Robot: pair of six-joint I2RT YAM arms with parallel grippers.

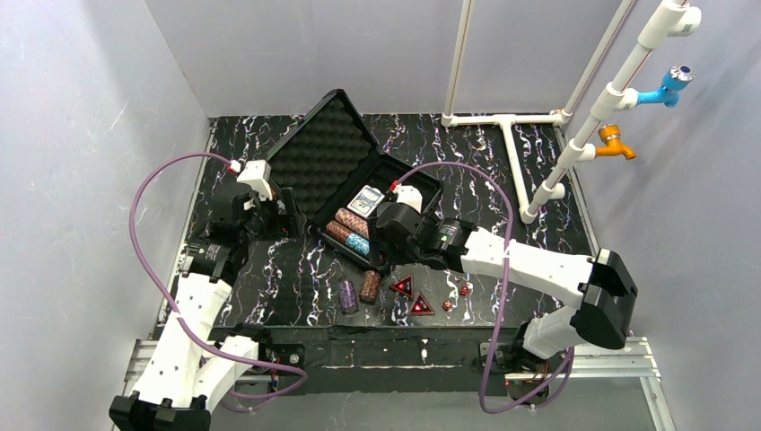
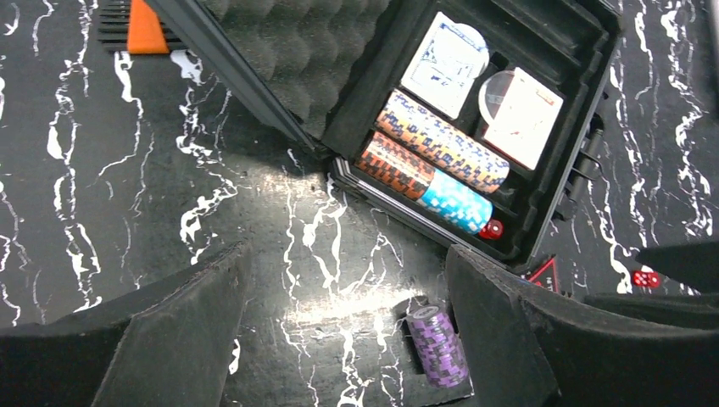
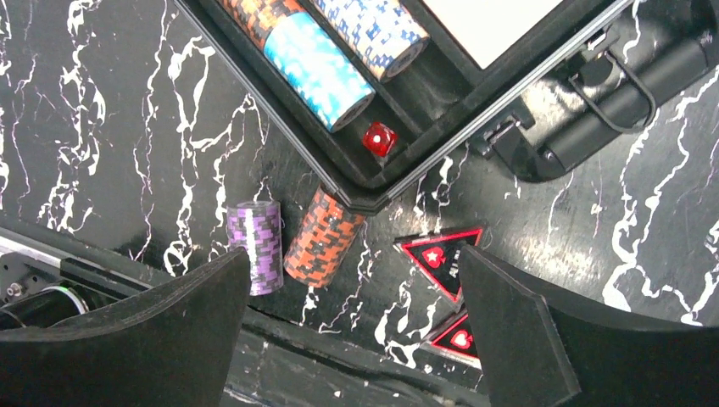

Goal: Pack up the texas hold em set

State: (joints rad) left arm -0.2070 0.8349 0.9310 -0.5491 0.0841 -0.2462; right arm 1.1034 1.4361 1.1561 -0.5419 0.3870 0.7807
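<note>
Your right claw (image 3: 354,259) is hanging released, jaws spread wide and grasping nothing, over the near corner of the open case (image 1: 316,151), looking down at a slant on the two chip rolls lying outside it. The purple roll (image 3: 257,246) and the brown roll (image 3: 322,237) are resting on their sides on the counter (image 1: 296,278), side by side, just toward the arm bases from that corner. The brown roll's far end is sitting just beside the case rim, and whether it is touching cannot be told. Each roll's long axis is running roughly from the bases toward the case, the brown one leaning slightly toward the corner. The right claw's fingers are standing to either side of the pair, so the closing line is crossing those axes rather than following them. Your left claw (image 2: 348,253) is likewise hanging released and empty, over bare counter left of the case. The purple roll is showing only low in its wrist view, beside one finger, so the right arm is reading as the nearer one. Inside the case, chip rolls (image 2: 441,140), two card decks (image 2: 445,64) and one red die (image 3: 379,138) are sitting in their compartments. Two triangular markers (image 1: 402,286) and two more dice (image 1: 465,289) are lying on the counter to the right of the loose rolls, so the packing is looking roughly half done.
</note>
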